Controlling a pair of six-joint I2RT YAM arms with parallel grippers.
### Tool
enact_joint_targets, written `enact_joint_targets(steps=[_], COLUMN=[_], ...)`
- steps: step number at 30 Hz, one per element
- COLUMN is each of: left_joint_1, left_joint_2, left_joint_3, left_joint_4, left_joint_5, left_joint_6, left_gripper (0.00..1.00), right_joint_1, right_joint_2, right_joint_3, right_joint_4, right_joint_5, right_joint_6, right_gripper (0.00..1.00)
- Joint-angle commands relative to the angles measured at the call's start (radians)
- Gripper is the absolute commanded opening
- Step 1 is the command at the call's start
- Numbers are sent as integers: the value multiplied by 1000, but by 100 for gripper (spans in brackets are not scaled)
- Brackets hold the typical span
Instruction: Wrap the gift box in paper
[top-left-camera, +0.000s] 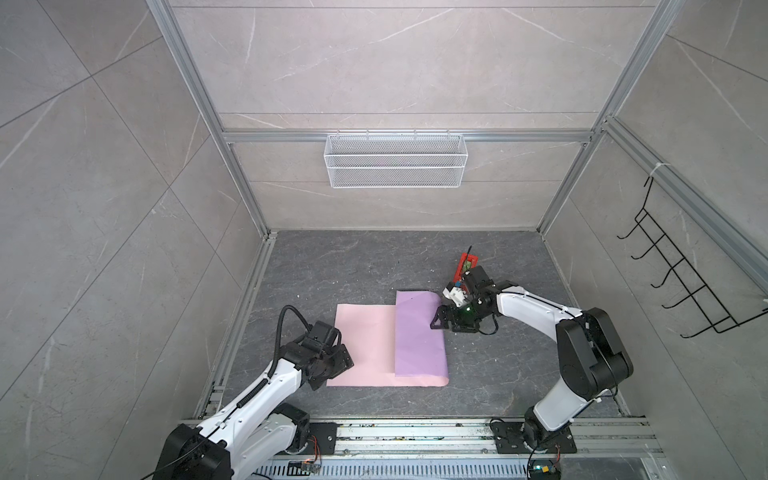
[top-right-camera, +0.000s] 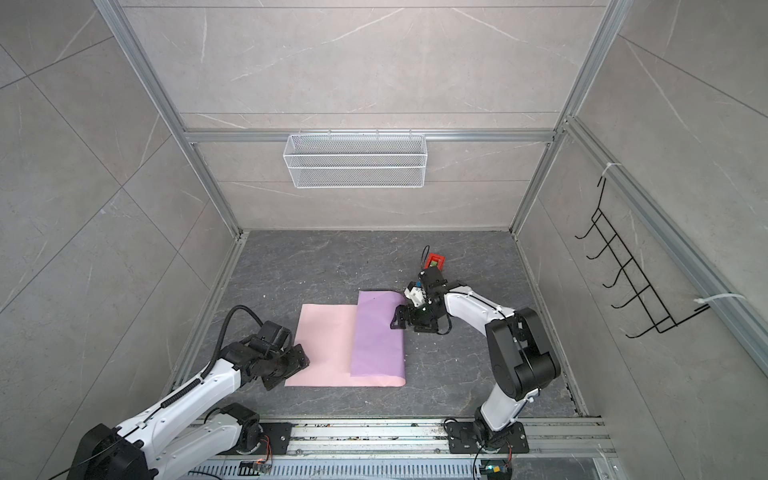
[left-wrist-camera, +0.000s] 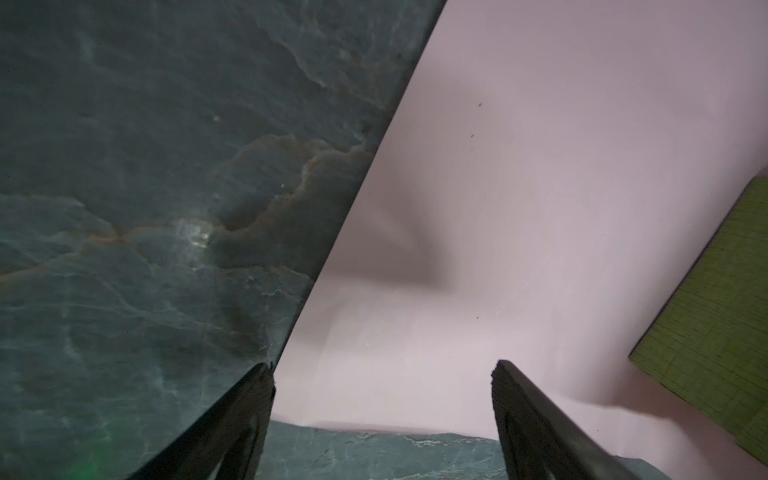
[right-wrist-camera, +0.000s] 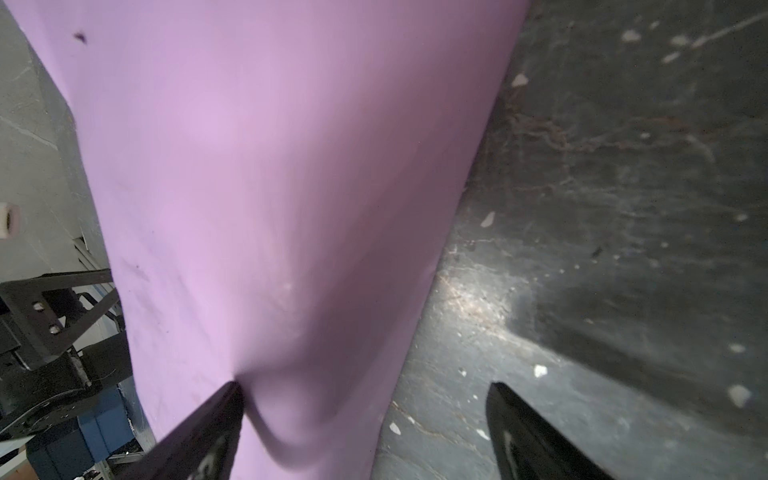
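Paper dents against right end effector

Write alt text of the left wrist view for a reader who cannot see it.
The left gripper, jaws open, is at a corner of the pale pink paper, which lies on a dark stone table. Part of the olive-green gift box rests on the paper.

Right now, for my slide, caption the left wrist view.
Open left tool above pink paper, green box on it.

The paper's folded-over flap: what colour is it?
The flap is lilac purple, shown best in a top view.
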Motion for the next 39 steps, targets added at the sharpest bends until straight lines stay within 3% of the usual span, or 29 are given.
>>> enact_joint_targets(steps=[1, 8, 24, 32, 39], left_joint_1=[-16, -16, 42, 167, 250], left_joint_2=[-11, 118, 175, 194, 248], left_joint_3=[5, 9, 65, 75, 101], left_joint_4=[-60, 41, 281, 329, 336], left_joint_5=[-31, 100, 197, 309, 406], left_joint_6=[-34, 37, 213, 286, 269], left_gripper=[85, 85, 84, 83, 82], right_joint_1=[15, 16, 16, 16, 17], right_joint_2=[49, 51, 55, 53, 56], right_joint_3=[-22, -20, -14, -14, -13], right_joint_4=[-48, -46, -50, -50, -52], right_joint_5=[100, 100, 99, 101, 101], right_joint_6=[-20, -21, -21, -23, -24], right_gripper=[92, 92, 92, 92, 92])
